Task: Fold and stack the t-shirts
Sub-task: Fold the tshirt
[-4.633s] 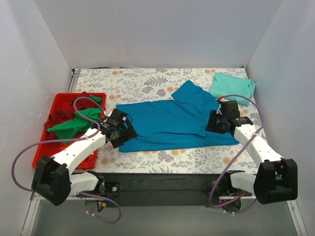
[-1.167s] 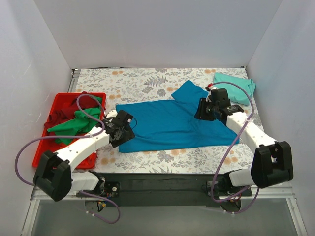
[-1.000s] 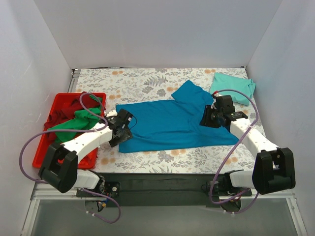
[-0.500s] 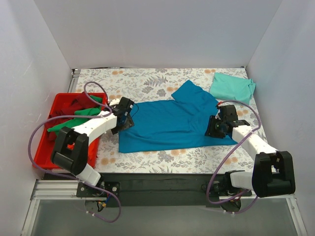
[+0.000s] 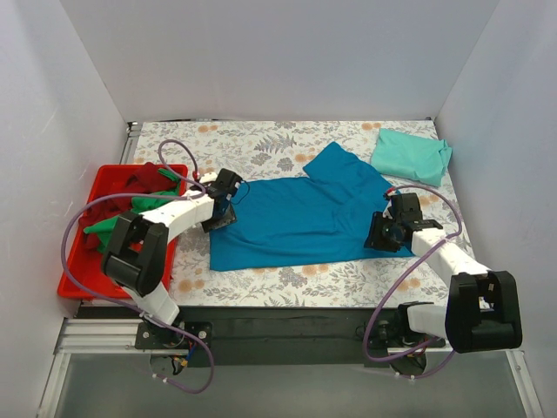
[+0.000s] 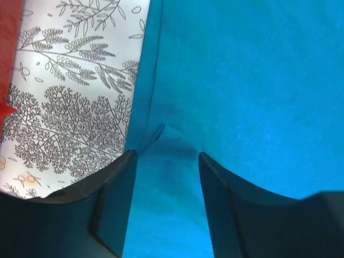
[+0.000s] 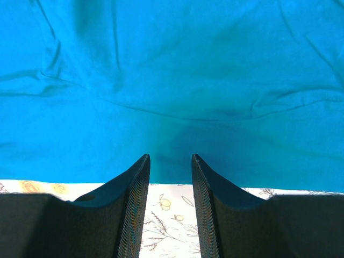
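Note:
A deep blue t-shirt [image 5: 300, 218] lies spread flat mid-table, one sleeve pointing to the far right. My left gripper [image 5: 224, 209] is open at the shirt's left edge. In the left wrist view it [image 6: 166, 161] straddles the blue cloth [image 6: 242, 80] just inside the hem. My right gripper [image 5: 383, 233] is open at the shirt's right near edge. In the right wrist view it [image 7: 171, 161] has its tips over the hem of the blue cloth [image 7: 172, 70]. A folded pale mint green t-shirt [image 5: 412, 157] lies at the far right.
A red tray [image 5: 70, 287] at the left holds a bright green shirt [image 5: 122, 222] and a dark red shirt [image 5: 130, 185]. The floral table cover [image 5: 252, 144] shows around the shirts. White walls close in the back and both sides.
My left gripper has moved a little farther along the shirt's left edge. My right gripper has come down a little at the shirt's right near edge.

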{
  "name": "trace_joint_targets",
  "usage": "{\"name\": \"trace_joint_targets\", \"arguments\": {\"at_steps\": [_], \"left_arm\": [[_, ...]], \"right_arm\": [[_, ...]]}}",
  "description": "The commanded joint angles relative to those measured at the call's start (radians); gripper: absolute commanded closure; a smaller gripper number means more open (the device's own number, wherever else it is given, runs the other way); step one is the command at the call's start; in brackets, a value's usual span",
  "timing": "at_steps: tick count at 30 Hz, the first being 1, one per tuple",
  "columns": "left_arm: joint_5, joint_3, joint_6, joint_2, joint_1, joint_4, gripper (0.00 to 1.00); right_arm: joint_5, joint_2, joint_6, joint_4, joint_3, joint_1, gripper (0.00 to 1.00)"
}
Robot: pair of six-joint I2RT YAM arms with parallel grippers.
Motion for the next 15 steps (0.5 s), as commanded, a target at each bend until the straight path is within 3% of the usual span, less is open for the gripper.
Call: {"name": "trace_joint_targets", "arguments": {"at_steps": [1, 12, 13, 15], "left_arm": [[-0.043, 0.034, 0.019, 0.015, 0.008, 0.014, 0.53], [-0.043, 0.020, 0.026, 0.039, 0.011, 0.023, 0.72], [-0.044, 0.020, 0.029, 0.042, 0.011, 0.025, 0.82], [-0.044, 0.020, 0.034, 0.052, 0.013, 0.025, 0.92]], "right_arm": [[-0.006, -0.024, -0.011, 0.024, -0.020, -0.010, 0.57], [-0.008, -0.031, -0.022, 0.029, -0.041, -0.024, 0.57], [-0.006, -0.031, -0.022, 0.027, -0.046, -0.027, 0.57], [-0.005, -0.034, -0.025, 0.029, -0.051, -0.033, 0.57]]}}
